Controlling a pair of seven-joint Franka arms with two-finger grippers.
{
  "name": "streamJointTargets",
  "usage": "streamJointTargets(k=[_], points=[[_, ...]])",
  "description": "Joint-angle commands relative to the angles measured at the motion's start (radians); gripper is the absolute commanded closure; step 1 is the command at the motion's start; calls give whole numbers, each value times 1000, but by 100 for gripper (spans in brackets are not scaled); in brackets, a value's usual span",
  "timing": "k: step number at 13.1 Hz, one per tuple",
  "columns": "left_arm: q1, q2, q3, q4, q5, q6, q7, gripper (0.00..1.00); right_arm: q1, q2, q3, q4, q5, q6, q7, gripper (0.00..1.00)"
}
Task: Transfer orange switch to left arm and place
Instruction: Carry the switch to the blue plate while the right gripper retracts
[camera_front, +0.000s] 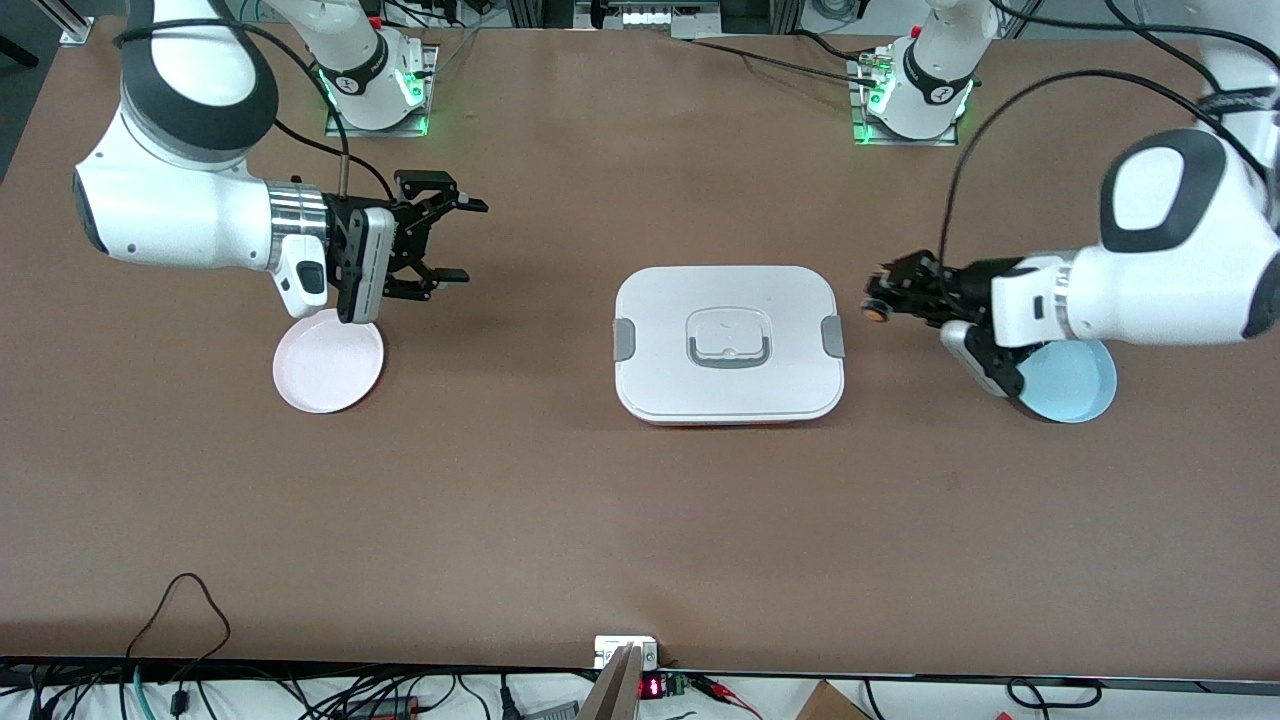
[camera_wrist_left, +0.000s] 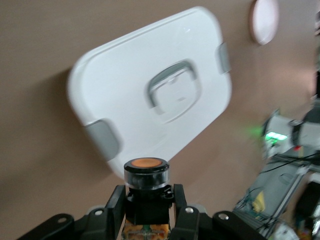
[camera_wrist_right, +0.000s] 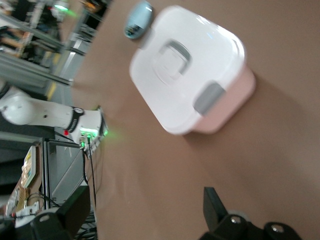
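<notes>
The orange switch (camera_front: 877, 311) (camera_wrist_left: 146, 177), a small black cylinder with an orange cap, is clamped in my left gripper (camera_front: 884, 300) (camera_wrist_left: 147, 197), which hangs in the air over the table beside the box's end toward the left arm. The white box (camera_front: 728, 343) (camera_wrist_left: 150, 97) (camera_wrist_right: 189, 70) with grey clips sits at mid-table. My right gripper (camera_front: 455, 240) (camera_wrist_right: 145, 205) stands open and empty, held in the air over the table just past the pink plate, pointing toward the box.
A pink plate (camera_front: 329, 361) (camera_wrist_left: 264, 20) lies under the right arm's wrist. A light blue plate (camera_front: 1070, 382) (camera_wrist_right: 138, 19) lies under the left arm's wrist. Cables and small devices run along the table edge nearest the front camera.
</notes>
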Motion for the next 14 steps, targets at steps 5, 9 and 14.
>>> streamJointTargets(k=[5,9,14], points=[[78,73,-12,36,508,-91,285,84,-6,-15,9,100,-578,-169,678,0],[190,126,-10,-15,741,23,507,84,-16,-4,2,276,-916,-252,700,0],[341,165,-10,-202,916,394,817,84,47,20,-242,359,-794,-236,698,0]])
